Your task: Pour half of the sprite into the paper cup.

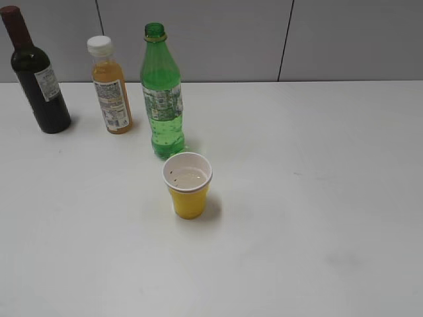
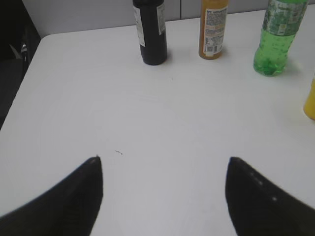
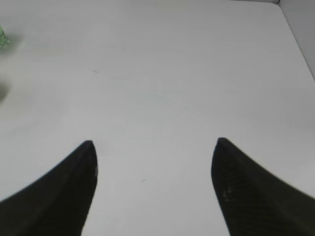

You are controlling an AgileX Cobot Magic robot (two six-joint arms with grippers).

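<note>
The sprite [image 1: 162,92] is a tall green bottle with no cap, standing upright at the back of the white table; its lower part holds liquid. It also shows in the left wrist view [image 2: 275,39], and a sliver of it in the right wrist view [image 3: 3,37]. The paper cup [image 1: 188,185], yellow outside and white inside, stands just in front of it with clear liquid in it; its edge shows in the left wrist view [image 2: 310,101]. My left gripper [image 2: 165,160] is open and empty over bare table. My right gripper [image 3: 153,142] is open and empty. Neither gripper appears in the exterior view.
An orange juice bottle with a white cap [image 1: 110,86] and a dark wine bottle [image 1: 36,76] stand left of the sprite. The table's left edge [image 2: 22,73] shows in the left wrist view and its right edge [image 3: 295,34] in the right wrist view.
</note>
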